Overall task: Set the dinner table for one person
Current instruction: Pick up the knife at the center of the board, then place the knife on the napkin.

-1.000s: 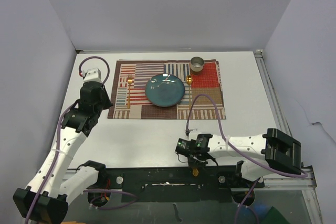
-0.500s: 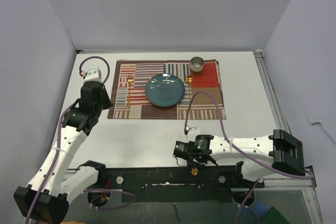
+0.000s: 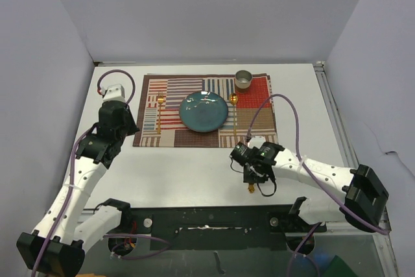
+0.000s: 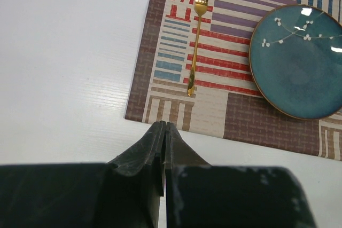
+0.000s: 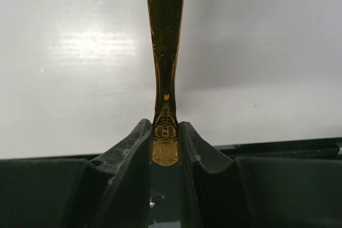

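The dinner table (image 3: 194,170) is a white top. On it lies a striped placemat (image 3: 254,129) with a teal plate (image 3: 203,111), a gold fork (image 3: 159,113) left of the plate, a small gold piece (image 3: 233,98) right of it and a metal cup (image 3: 243,80). My right gripper (image 3: 249,176) hangs over bare table below the mat's near right corner. It is shut on the end of a gold utensil handle (image 5: 165,52), whose far end is out of view. My left gripper (image 4: 164,127) is shut and empty, above the mat's near left corner (image 4: 160,111).
A black rail (image 3: 207,215) with the arm bases runs along the near edge. An aluminium rail (image 3: 334,111) borders the right side. Grey walls close the left, the back and the right. The right arm's purple cable (image 3: 285,105) loops over the mat's right edge.
My right arm has swung away from the near rail, up and to the right toward the mat, carrying the gold utensil. The left arm has not moved.
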